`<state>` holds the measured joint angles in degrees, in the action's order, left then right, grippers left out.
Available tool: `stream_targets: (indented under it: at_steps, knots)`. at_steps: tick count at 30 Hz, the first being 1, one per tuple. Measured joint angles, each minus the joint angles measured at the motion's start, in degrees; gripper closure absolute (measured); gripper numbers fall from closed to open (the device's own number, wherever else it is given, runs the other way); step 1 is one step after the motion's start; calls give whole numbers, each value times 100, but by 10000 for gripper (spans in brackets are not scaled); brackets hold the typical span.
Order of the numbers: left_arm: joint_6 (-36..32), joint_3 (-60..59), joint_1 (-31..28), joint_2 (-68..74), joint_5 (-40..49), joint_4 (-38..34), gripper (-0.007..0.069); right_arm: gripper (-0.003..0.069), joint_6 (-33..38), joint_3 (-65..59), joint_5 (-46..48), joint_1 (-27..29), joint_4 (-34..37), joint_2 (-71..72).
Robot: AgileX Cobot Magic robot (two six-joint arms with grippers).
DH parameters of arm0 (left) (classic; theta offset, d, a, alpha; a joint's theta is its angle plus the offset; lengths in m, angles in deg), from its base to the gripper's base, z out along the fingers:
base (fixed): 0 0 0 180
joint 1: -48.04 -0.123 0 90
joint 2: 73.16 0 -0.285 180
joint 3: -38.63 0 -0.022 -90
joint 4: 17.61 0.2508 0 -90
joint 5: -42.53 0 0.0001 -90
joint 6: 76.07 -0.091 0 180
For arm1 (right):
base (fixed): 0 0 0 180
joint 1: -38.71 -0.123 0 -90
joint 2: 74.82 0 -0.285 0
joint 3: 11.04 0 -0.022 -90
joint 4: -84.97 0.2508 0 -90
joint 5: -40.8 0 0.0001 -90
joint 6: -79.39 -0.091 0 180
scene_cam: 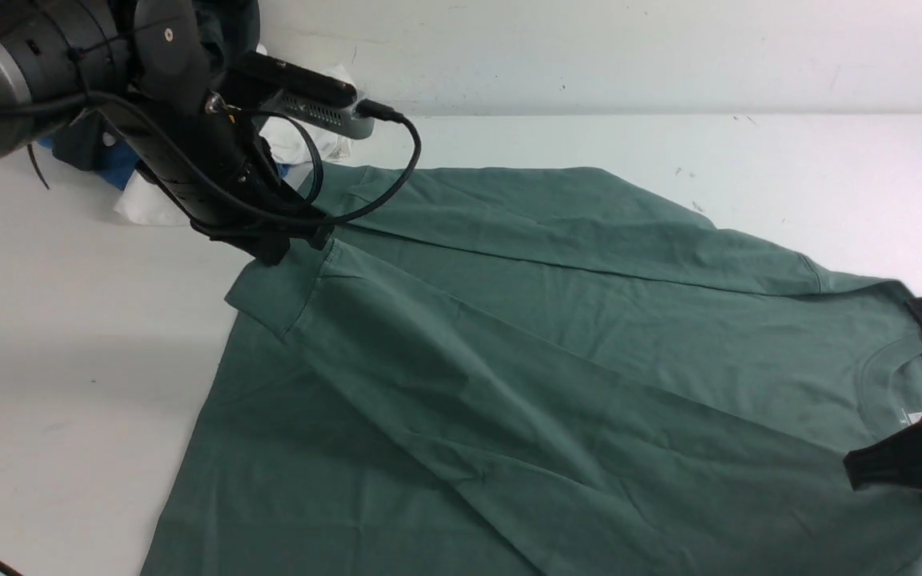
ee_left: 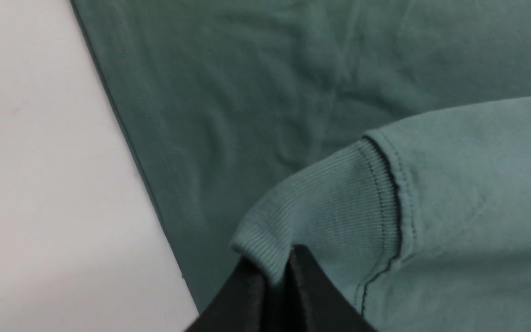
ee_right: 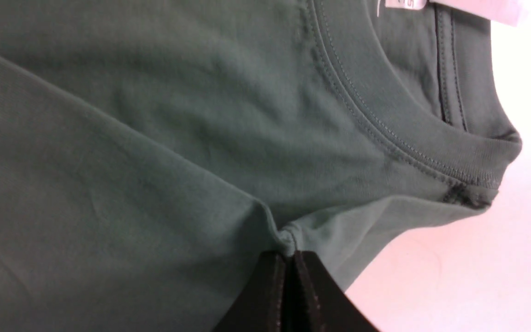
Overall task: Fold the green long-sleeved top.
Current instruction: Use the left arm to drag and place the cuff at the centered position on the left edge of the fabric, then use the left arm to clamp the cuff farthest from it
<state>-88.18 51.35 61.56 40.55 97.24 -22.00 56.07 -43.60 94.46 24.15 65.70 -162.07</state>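
Left claw: clenched on the ribbed cuff of a sleeve, the cloth's rim pinched between the two black fingertips.
Left arm: reaches in from the far left of the front view, with a black cable looping off its wrist.
Clothes pile: white and blue cloth bunched at the far left, behind the left arm and apart from the green cloth.
Table: white, bare to the left of the shirt and along the far side.
Green top: spread flat on the table, filling the middle and right of the front view, with its neck toward the right.
Sleeve: laid slantwise across the body of the top, running from the right up to the held cuff at the left.
Far edge: a second long band of green cloth lies along the back of the top.
Collar: ribbed, round, lying open at the right end, with a white label just inside it.
Right claw: clenched on a small fold of green cloth beside the collar, close to the top's edge.
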Motion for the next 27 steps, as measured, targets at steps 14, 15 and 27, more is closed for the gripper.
stream_targets:
  at_steps: [14, 15, 27]
  knots:
    - [174, 349, -52, 856, -237, 90, 375, 538, -14, -5, -269, 0, -24, 0]
    - [258, 407, -52, 856, -237, 90, 341, 515, -14, -5, -280, 0, -55, 0]
    - [1071, 2576, -525, 1979, -192, -278, 207, 372, -16, 1360, -591, 0, -84, 0]
